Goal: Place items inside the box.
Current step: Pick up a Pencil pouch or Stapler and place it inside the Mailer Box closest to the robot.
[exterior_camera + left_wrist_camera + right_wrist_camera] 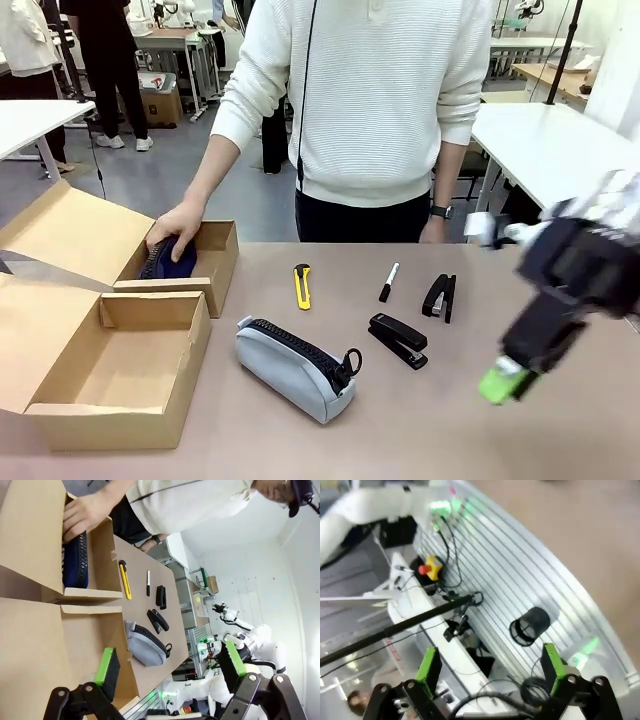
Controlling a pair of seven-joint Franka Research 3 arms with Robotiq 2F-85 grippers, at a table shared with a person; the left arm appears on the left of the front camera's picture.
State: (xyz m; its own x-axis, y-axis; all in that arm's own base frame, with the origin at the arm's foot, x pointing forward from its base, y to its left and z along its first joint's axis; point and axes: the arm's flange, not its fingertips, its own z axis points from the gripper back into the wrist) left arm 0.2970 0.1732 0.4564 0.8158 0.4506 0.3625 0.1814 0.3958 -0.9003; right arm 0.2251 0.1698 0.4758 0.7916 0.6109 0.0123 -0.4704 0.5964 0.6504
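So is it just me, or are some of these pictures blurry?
Front view: the right end effector is smeared, while the grey pouch and yellow utility knife are crisp. Right wrist view: soft and streaky all over. Left wrist view: sharp, but rolled sideways, with the person lying across the top.

No legible text or labels

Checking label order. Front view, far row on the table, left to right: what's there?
dark blue pouch (in the far box, under the person's hand) → yellow utility knife → black marker → far black stapler → right gripper. Grey pouch and near stapler overlap these, left out.
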